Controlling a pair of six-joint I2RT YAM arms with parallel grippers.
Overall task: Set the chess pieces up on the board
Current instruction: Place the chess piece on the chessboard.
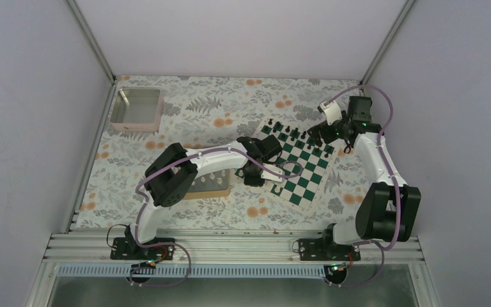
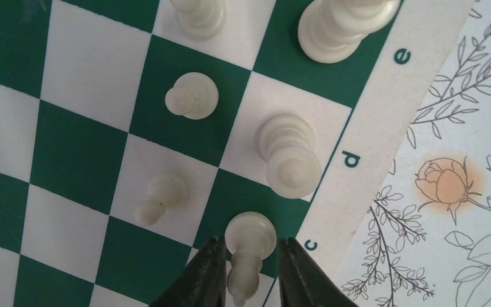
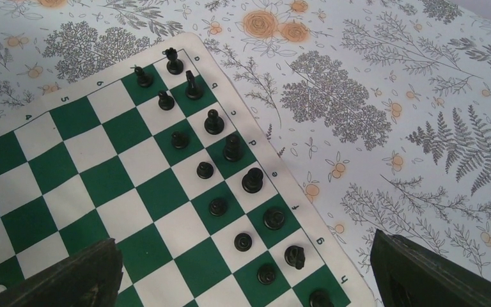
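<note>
Left gripper (image 2: 252, 243) astride a white piece (image 2: 249, 231) — bottom centre.
Whether it actually grips, cannot tell; right gripper (image 3: 246, 272) spread wide, empty — above the board (image 3: 134, 192).

The left wrist view's top edge cuts off a slim white piece (image 2: 199, 16) and a broader white piece (image 2: 345, 25), and its bottom edge cuts the left gripper (image 2: 252, 242). In the right wrist view the right gripper (image 3: 245, 256) shows only as dark stubs in the lower corners, with a black piece (image 3: 320, 299) halved at the bottom edge. From above, the left arm (image 1: 185, 169) hides most of a shallow container (image 1: 220, 190).
</note>
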